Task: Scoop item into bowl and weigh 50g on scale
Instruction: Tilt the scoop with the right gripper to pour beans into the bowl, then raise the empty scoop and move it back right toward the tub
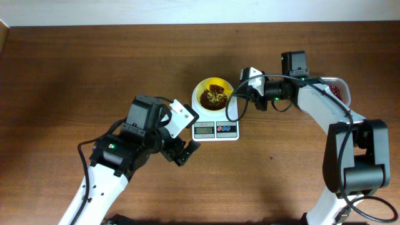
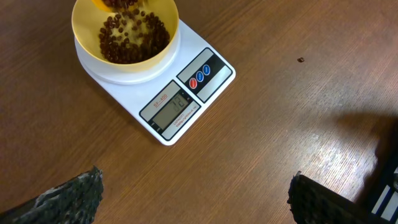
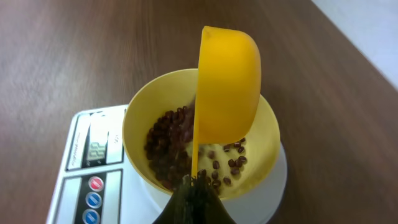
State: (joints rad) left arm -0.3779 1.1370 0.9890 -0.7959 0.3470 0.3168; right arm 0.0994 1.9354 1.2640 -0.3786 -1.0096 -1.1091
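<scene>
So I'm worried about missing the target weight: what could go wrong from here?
The right tool holds the scoop tipped steeply over the beans in the bowl; another full pour could overshoot. The open left tool hangs near the scale; a nudge would upset the reading.

From the left wrist, the bowl (image 2: 86, 31) runs off the top edge, and the digits on the scale (image 2: 118, 78) are too blurred to read. Overhead, the right arm (image 1: 319, 106) covers most of the clear container (image 1: 342, 84). Seen from the right wrist, the scoop (image 3: 227, 87) hides some beans (image 3: 165, 140).
</scene>
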